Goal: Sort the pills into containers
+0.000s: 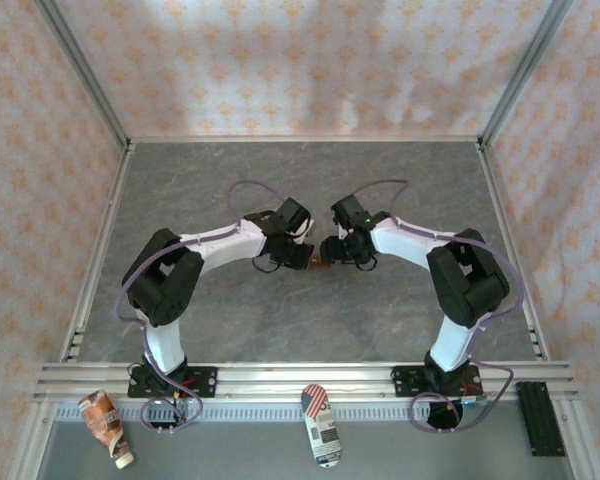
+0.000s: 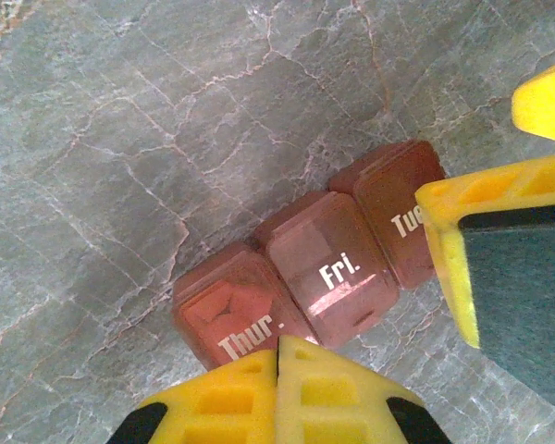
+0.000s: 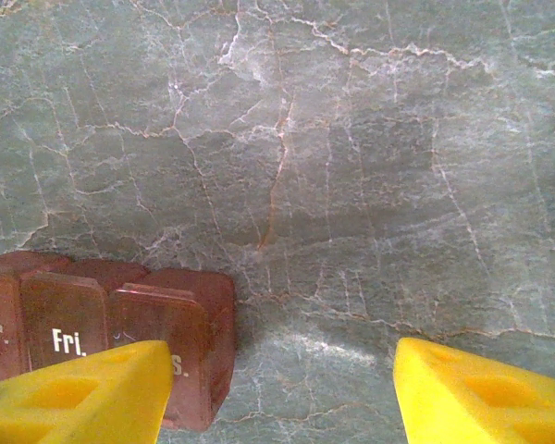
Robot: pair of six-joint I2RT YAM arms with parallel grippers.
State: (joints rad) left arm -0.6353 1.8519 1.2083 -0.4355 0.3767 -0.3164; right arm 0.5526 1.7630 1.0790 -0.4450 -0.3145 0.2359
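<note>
Red-brown translucent plastic marks the containers, a short strip of three joined square compartments lying flat on the grey marbled table, about mid-table and right between the two wrists. Its lids read Thur., Fri. and Tue. Its long axis runs roughly left to right, with the Thur. end toward the left arm and the Tue. end toward the right arm. The left gripper hangs at the Thur. end with its yellow fingers pressed together and nothing between them. Their tips sit at or just over that compartment's edge, but I cannot tell whether they touch it. The right gripper has its fingers wide apart, one over the Tue. end and the other well off over bare table, so the strip lies to one side of its gap, not inside it. Both arms look about equally near. All three lids appear to be down. A darker, crumpled-looking shape shows through the Thur. lid, though whether it is a pill is unclear. The other two compartments show nothing I can make out. By my judgement, a lid has to come up before anything goes in.
</note>
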